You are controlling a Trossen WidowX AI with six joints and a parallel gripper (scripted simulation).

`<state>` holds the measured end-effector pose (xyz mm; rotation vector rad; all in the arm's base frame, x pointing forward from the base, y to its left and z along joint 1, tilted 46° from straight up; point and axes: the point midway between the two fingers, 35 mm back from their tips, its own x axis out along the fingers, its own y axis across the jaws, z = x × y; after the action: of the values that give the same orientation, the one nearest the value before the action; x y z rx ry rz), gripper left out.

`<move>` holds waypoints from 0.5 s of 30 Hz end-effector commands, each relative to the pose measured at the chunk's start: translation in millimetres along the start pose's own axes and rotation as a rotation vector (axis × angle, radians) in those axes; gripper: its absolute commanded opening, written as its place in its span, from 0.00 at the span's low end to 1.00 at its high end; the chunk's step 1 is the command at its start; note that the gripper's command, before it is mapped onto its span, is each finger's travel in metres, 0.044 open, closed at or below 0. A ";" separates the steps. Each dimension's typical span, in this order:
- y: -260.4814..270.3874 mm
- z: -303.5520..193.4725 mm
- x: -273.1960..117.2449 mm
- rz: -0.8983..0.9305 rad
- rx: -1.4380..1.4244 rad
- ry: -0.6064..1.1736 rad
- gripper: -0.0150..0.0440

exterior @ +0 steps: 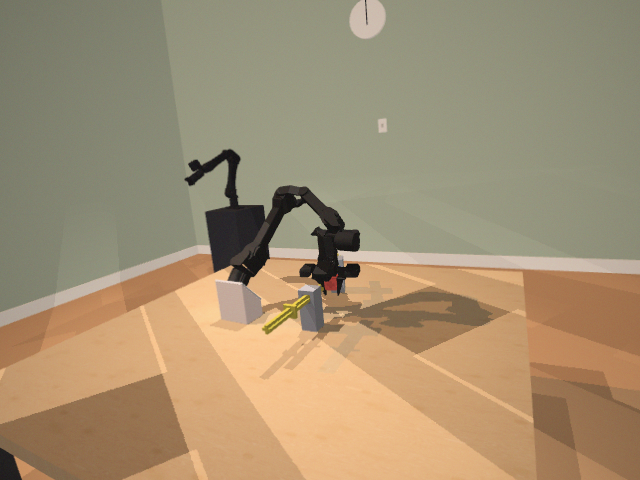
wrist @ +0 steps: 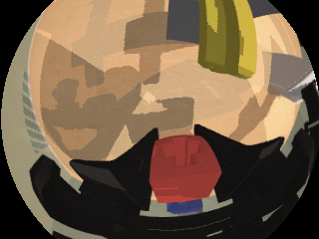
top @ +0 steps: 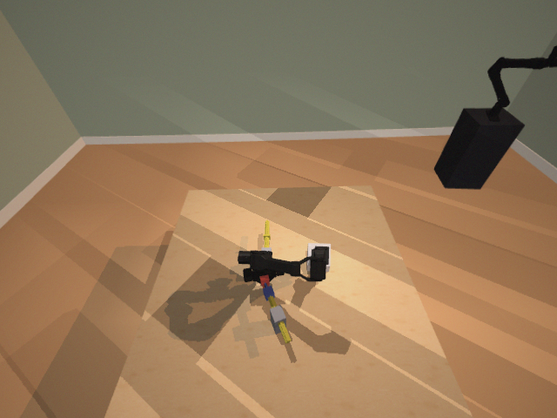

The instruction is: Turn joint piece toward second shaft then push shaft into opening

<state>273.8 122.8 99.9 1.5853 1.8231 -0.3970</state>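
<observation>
The red joint piece [top: 264, 280] [exterior: 330, 283] [wrist: 184, 171] is between the fingers of my gripper [exterior: 332, 290] [wrist: 175, 129], which is shut on it. A recess shows in its face in the wrist view. A blue hinge part [top: 268, 292] [wrist: 184, 206] joins it to the first yellow shaft [top: 285, 333], held in a grey block [top: 278, 313]. The second yellow shaft [top: 266, 229] [exterior: 279, 319] [wrist: 226, 45] runs through the second grey block [exterior: 311, 311] [wrist: 181, 24]. Its near end is apart from the joint piece in the wrist view. The arm hides this gap in the top view.
The arm's white base [top: 325, 247] [exterior: 233, 304] stands to one side of the shafts. The second shaft has a cross-shaped collar [exterior: 292, 309] outside its block. A dark pedestal [top: 479, 148] [exterior: 232, 235] with another black arm stands beyond the table.
</observation>
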 end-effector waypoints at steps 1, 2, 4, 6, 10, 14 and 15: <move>-2.6 0.1 -1.8 0.001 0.053 -0.036 0.25; -3.3 0.1 -2.2 0.001 0.069 -0.046 0.25; -4.9 0.0 -3.2 -0.002 0.105 -0.069 0.25; -6.1 -0.1 -4.0 -0.004 0.132 -0.089 0.25; -8.4 -0.3 -5.5 -0.010 0.181 -0.126 0.25; -8.8 -0.1 -5.4 -0.014 0.190 -0.133 0.25; -8.8 -0.1 -5.4 -0.014 0.190 -0.133 0.25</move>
<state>266.5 117.9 101.1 1.6307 1.7530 -0.6474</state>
